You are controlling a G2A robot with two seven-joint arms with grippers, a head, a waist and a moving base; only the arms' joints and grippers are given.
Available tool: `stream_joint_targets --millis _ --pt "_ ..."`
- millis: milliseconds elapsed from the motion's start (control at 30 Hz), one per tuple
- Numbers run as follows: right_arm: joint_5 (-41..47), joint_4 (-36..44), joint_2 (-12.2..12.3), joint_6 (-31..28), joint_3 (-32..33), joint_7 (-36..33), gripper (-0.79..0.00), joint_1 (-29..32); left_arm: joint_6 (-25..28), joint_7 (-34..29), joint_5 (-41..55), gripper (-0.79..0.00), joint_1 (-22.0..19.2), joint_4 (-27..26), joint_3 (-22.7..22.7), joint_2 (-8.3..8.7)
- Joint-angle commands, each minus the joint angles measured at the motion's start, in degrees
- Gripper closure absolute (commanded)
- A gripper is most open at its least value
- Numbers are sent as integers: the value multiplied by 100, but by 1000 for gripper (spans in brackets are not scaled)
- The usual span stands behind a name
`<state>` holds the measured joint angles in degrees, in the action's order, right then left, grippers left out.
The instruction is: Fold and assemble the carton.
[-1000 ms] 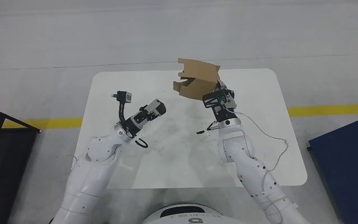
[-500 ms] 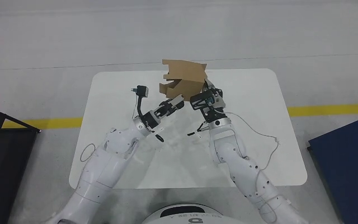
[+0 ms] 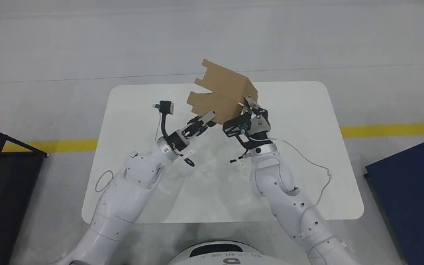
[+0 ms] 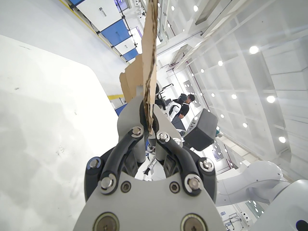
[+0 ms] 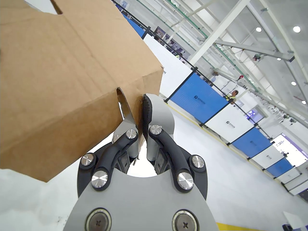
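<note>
Biggest thing first: we've got a pale grey floor (image 3: 199,33), smooth and a bit glossy, with a yellow stripe (image 3: 384,130) running across it. On it stands the surface (image 3: 311,159), a flat white slab with rounded corners. Up close in the left wrist view it looks a little scuffed and smudgy.

Then the carton (image 3: 224,89). It's plain brown corrugated cardboard, matte, with crisp fold creases and notched flaps along its far end. We see it partly opened into a boxy sleeve, tilted, and held up in the air clear of the surface, above the far middle part, between the two arms. In the right wrist view one broad panel faces us, with a crease running down it and a small slot cut between the flaps. In the left wrist view a flap comes at us edge-on, so the wavy fluting in the raw cut edge shows.

Left claw (image 3: 207,119): grey metal fingers with dark ribbed pads on black links, pinched tight on the thin edge of a flap at the carton's near left side.

Right claw (image 3: 246,109): same build, clamped on the carton at its near right corner, with a strip of cardboard wall sandwiched between its fingers.
</note>
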<state>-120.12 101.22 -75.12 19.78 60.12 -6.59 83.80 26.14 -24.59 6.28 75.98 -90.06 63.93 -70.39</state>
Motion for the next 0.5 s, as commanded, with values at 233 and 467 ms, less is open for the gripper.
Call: stream_joint_targets --millis 233,467 --pt "-260 27 -8 -206 149 -2 -785 55 -257 -95 358 0 85 -4 233 28" --pt "519 251 35 -391 593 394 -785 351 -1179 -532 283 0 7 218 521 110"
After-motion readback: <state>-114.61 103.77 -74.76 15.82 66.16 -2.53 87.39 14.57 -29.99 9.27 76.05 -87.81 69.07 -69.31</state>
